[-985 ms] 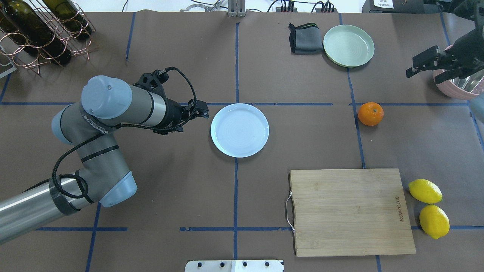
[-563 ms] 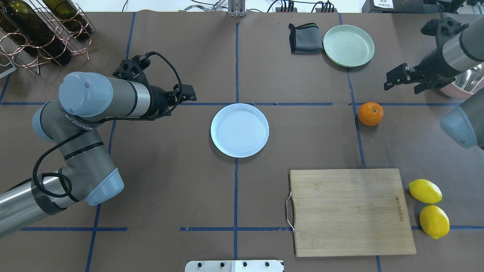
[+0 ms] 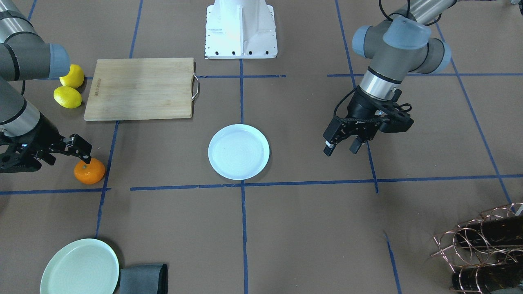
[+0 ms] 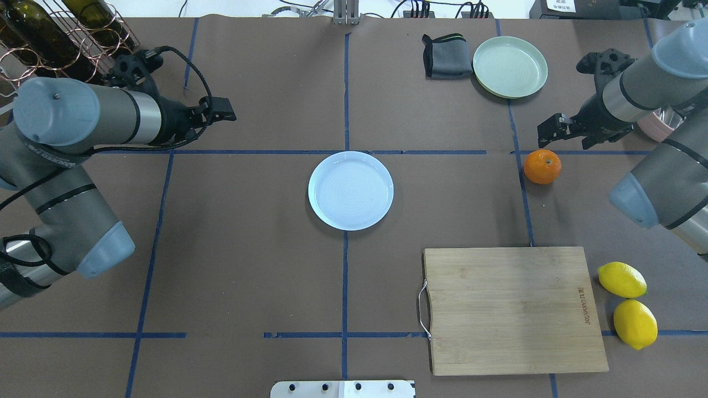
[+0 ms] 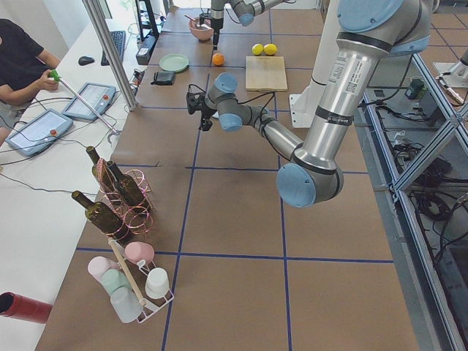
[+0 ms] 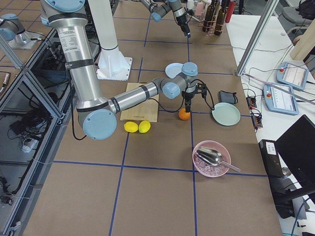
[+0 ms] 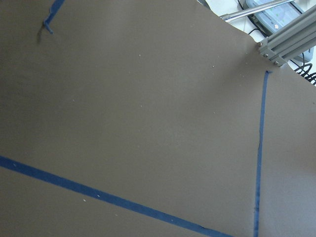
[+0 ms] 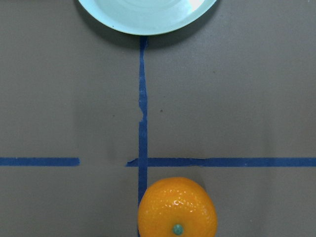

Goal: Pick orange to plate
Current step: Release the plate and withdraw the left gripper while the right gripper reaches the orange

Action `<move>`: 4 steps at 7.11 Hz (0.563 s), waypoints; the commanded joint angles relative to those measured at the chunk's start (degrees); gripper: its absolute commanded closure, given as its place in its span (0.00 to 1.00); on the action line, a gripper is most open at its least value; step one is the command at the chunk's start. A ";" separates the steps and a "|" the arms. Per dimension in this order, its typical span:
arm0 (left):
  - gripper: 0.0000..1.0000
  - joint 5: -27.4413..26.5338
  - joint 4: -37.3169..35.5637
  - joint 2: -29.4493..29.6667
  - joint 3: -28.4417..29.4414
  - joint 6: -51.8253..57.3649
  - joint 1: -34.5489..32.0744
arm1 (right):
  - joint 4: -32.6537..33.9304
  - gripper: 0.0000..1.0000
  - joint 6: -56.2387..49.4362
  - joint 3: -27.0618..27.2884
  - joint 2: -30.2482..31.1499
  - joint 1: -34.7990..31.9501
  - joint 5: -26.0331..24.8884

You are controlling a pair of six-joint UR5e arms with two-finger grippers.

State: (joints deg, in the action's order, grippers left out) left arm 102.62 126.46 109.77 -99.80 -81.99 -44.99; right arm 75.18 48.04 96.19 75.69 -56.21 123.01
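Observation:
The orange (image 4: 542, 166) sits on the brown table cover at the right, also seen as orange (image 3: 89, 170) from the front. It fills the bottom centre of the right wrist view as orange (image 8: 177, 208), stem dot up. My right gripper (image 4: 565, 135) hovers open just behind and to the right of it, not touching; one finger (image 3: 79, 148) hangs over the fruit's edge. The bluish-white plate (image 4: 350, 190) lies bare at the table's middle. My left gripper (image 3: 341, 149) is open and holds nothing, well to the plate's left and further back.
A mint-green plate (image 4: 510, 66) and a folded grey cloth (image 4: 447, 55) lie behind the orange. The bamboo cutting board (image 4: 511, 309) and two lemons (image 4: 621, 279) lie nearer the robot. A pink bowl (image 6: 211, 158) holds a metal scoop. A wine rack (image 4: 61, 38) stands far left.
My left arm has drawn back from the plate toward the far left. My right gripper has come in from the right edge to just behind the orange.

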 commanded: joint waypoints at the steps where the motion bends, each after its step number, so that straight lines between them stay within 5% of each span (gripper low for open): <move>1: 0.00 6.42 -0.68 -2.27 -0.57 8.83 -5.87 | -0.03 0.00 -0.14 -2.04 -0.63 3.10 -2.93; 4: 0.00 6.89 -0.78 -3.33 -0.57 10.27 -7.22 | -0.03 0.00 -0.49 -4.50 -1.07 5.67 -5.85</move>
State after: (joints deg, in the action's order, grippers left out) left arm 109.28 125.72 106.74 -100.32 -72.07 -51.84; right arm 75.17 47.73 92.85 74.95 -51.50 118.50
